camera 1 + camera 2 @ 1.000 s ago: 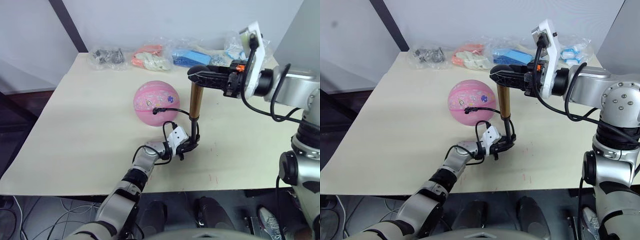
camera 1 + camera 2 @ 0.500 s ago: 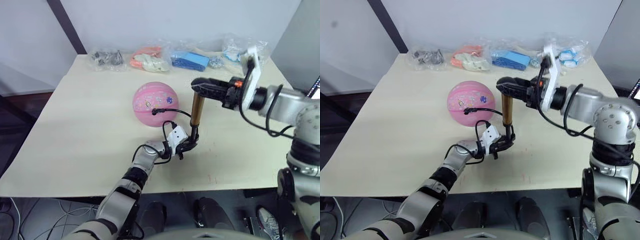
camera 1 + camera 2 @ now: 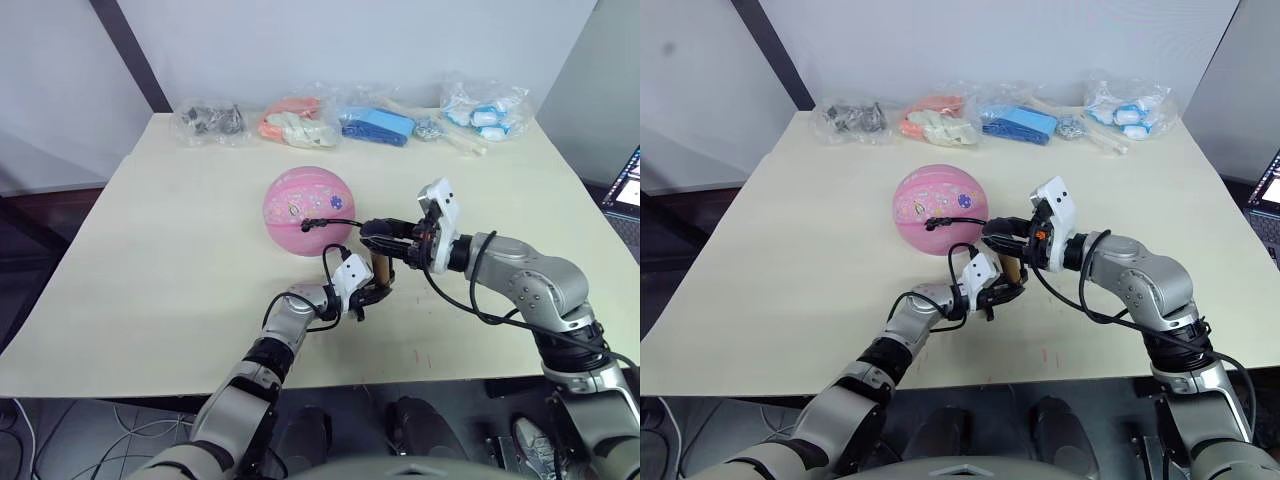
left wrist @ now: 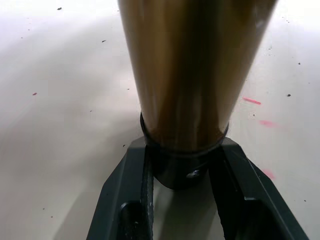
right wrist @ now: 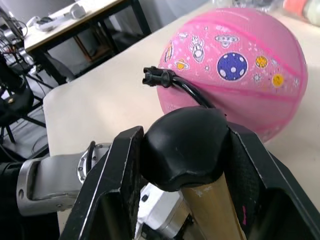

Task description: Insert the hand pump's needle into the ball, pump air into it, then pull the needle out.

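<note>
Nearest you, at lower centre of the head view, your left gripper [image 3: 372,293] has its jaws closed on the black bottom cap of the hand pump [image 4: 187,75], pinning the barrel upright on the tabletop [image 3: 150,260]. Keep that clamp firm and low; if the base skates, the hose will tug at the ball.

Just above it, at centre frame, your right gripper [image 3: 378,232] has its jaws shut around the rounded black cap on top of the gold barrel, which is pushed down low, so you appear to be at the bottom of a pump stroke. Draw the cap straight up along the barrel's axis, then push straight down; any sideways lean will load the left jaws and tip the pump.

Farther back, just left of centre, the pink ball [image 3: 308,208] rests on the tabletop, unheld. The thin black hose [image 5: 181,88] curves up from the pump to a black fitting against the ball's near side; the needle itself is too small to make out. Watch that fitting on each stroke, and pump gently enough that the ball does not roll.

Bagged items [image 3: 300,118] line the far edge, close together.
</note>
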Motion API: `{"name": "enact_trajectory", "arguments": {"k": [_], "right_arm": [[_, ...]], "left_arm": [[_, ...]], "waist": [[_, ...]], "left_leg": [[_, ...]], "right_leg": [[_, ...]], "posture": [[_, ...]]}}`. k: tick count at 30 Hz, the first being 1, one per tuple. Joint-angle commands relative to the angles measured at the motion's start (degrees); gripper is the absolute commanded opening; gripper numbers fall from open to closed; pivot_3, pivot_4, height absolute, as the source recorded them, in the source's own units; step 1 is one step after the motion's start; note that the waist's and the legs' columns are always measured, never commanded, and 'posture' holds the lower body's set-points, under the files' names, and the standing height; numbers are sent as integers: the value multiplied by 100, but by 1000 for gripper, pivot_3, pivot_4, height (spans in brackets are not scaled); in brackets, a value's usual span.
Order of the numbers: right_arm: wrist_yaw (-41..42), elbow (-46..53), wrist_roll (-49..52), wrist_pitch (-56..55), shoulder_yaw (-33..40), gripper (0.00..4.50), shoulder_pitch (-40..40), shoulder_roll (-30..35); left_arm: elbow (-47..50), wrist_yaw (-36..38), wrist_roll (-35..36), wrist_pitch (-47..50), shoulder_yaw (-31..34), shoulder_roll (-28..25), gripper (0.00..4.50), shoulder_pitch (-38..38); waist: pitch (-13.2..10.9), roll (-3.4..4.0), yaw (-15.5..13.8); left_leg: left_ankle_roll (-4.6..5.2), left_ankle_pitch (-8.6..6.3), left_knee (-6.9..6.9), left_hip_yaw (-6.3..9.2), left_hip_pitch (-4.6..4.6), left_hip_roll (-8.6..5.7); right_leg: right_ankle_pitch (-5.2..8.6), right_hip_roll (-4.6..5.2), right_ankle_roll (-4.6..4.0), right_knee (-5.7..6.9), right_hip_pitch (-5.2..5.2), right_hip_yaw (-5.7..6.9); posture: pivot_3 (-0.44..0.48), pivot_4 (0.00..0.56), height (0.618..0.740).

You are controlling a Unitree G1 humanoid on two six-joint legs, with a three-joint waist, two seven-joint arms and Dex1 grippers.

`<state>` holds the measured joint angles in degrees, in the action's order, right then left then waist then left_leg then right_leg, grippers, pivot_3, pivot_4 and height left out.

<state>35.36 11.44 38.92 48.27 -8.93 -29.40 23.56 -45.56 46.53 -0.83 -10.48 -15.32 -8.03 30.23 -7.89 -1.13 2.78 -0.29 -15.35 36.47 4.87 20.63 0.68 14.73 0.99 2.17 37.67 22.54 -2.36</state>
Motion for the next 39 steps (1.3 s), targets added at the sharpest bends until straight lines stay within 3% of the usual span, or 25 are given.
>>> {"name": "enact_trajectory", "arguments": {"k": [1, 12, 21, 24, 27, 39], "right_arm": [[23, 9, 216, 753, -6, 1776, 0, 65], [-905, 528, 2175, 2438, 2153, 1776, -1812, 215], [-1622, 303, 3121, 2907, 2704, 1776, -2760, 432], [-1752, 326, 3195, 2869, 2614, 1776, -2648, 392], [-1786, 511, 2995, 2737, 2245, 1776, -1979, 126], [-861, 399, 929, 1088, 160, 1776, 312, -81]], "left_arm": [[-379, -36, -218, 343, -67, -144, 1063, -244], [-503, -86, -262, 293, -105, -160, 1063, -276], [-551, -65, -260, 261, -109, -156, 1063, -263], [-557, -60, -257, 257, -109, -155, 1063, -258], [-537, -53, -248, 268, -105, -148, 1063, -252], [-367, -28, -214, 340, -89, -162, 1063, -312]], "waist": [[-1, 1, -5], [-78, 34, -43], [-98, 30, -42], [-99, 32, -42], [-88, 20, -44], [-25, 11, -12]], "left_leg": [[0, 0, 0, 0, 1, 0], [0, 0, 0, 6, 27, -7], [1, 1, 1, 7, 31, -7], [1, 1, 1, 3, 37, -8], [1, 1, 1, 3, 37, -9], [0, 0, -4, 0, 6, -1]], "right_leg": [[0, 0, 0, 0, 0, 0], [-1, 10, 0, -3, 17, 4], [-1, 11, 0, -3, 19, 7], [-1, 13, 0, -4, 21, 3], [-2, 14, 1, -4, 21, 4], [1, 2, 0, -5, 4, 1]], "posture": [[0, 150, 740], [0, 150, 740], [0, 150, 740], [0, 150, 740], [0, 150, 740], [0, 150, 740]]}}
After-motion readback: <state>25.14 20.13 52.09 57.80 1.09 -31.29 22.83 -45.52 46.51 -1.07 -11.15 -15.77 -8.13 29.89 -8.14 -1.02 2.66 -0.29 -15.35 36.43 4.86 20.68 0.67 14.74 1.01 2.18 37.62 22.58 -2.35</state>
